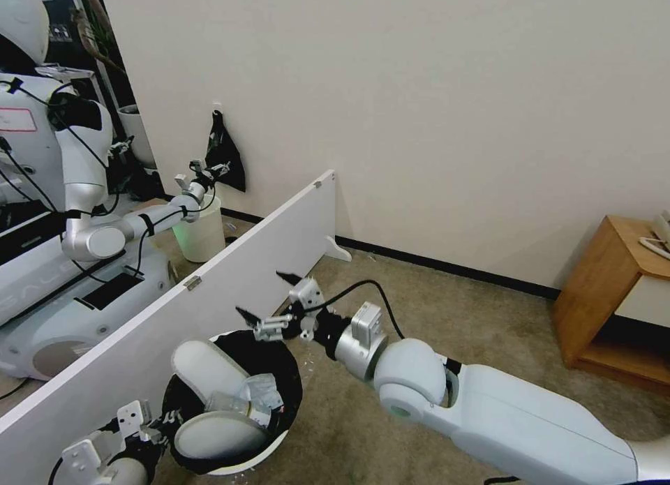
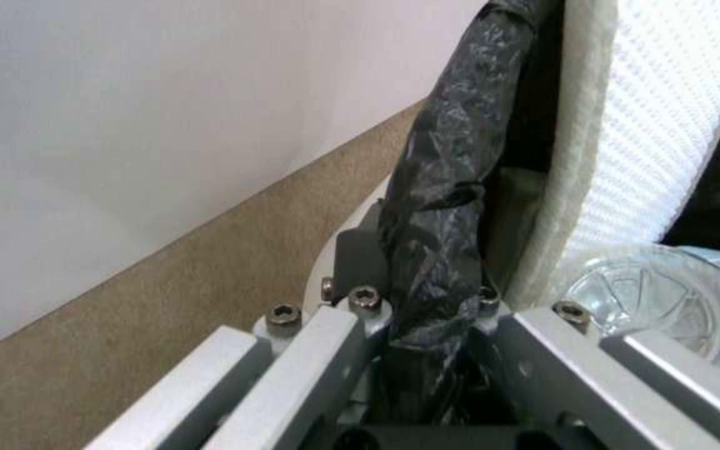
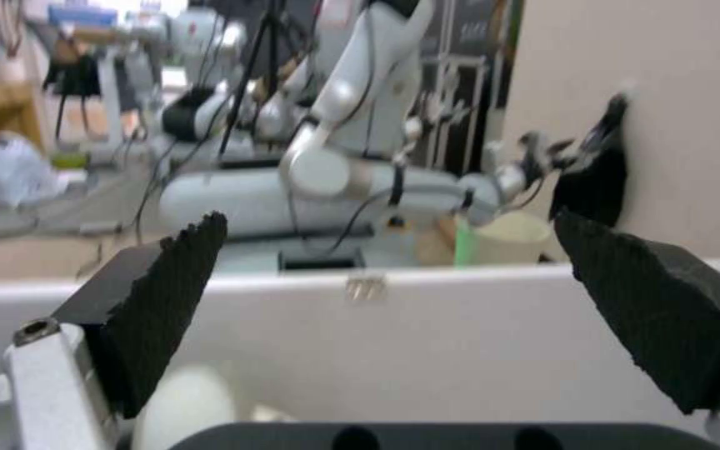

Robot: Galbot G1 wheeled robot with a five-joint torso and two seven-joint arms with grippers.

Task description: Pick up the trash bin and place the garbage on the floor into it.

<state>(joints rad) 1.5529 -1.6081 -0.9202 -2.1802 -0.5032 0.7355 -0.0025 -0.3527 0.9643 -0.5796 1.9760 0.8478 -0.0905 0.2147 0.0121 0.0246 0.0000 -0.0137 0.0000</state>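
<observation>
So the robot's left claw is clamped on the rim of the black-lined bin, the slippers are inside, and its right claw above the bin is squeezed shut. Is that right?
Not quite. The right gripper is open, not shut: the right wrist view shows its two black pads spread wide apart with nothing between them. The rest holds: the left gripper grips the trash bin by its bagged rim, with the slippers inside.

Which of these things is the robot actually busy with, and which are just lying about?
Job in hand:
- round white bin with black bag liner, its rim clamped by the left gripper
- two white flat slippers and a clear plastic bottle inside it
- right gripper, open above the bin

Lying about:
- white partition board
- wooden side table
- pale unlined bin
</observation>
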